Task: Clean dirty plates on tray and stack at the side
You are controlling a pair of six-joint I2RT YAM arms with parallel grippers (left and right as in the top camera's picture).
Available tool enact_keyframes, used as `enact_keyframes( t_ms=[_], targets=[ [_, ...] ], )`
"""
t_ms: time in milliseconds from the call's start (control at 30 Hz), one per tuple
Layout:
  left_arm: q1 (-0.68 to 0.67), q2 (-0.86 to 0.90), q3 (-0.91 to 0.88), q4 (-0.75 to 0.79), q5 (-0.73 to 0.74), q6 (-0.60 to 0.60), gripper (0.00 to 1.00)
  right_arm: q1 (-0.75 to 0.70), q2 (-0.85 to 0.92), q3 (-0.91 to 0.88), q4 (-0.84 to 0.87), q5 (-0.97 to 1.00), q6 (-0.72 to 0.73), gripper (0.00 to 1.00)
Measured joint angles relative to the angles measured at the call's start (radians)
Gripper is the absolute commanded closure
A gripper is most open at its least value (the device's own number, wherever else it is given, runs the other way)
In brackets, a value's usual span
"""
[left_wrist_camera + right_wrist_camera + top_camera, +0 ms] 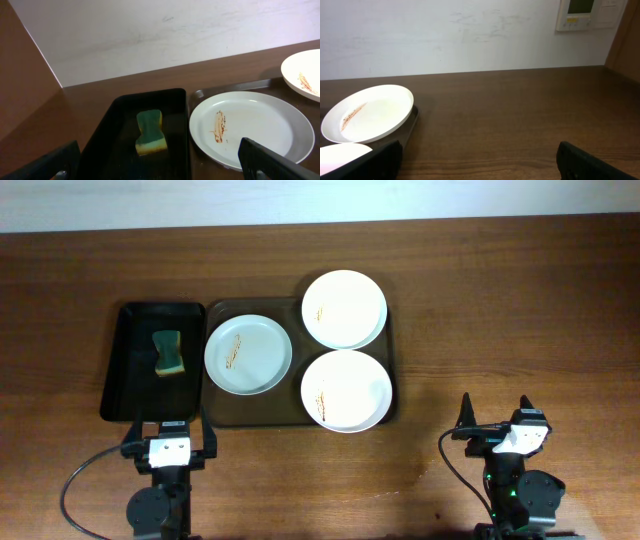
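Note:
Three white dirty plates lie on the brown tray (392, 370): one at the left (248, 354), one at the back right (344, 309), one at the front right (346, 390). Each has a yellowish-brown smear. The left plate lies within the tray's left rim. My left gripper (169, 432) is open and empty at the near table edge, in front of the black tray. In the left wrist view the left plate (255, 125) lies ahead to the right. My right gripper (494, 420) is open and empty, right of the tray. The right wrist view shows the back right plate (370, 112).
A black tray (128, 360) stands left of the brown tray and holds a green and yellow sponge (168, 353), also seen in the left wrist view (150, 132). Bare wooden table (500, 310) lies right of the brown tray. A white wall runs behind the table.

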Motion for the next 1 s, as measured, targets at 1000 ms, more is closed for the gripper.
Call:
enact_keyframes(
  t_ms=[1000],
  targets=[
    [0.0, 0.7, 0.805, -0.229, 0.086, -0.085, 0.01, 0.001, 0.925, 0.851, 0.046, -0.204, 0.023, 0.02]
  ],
)
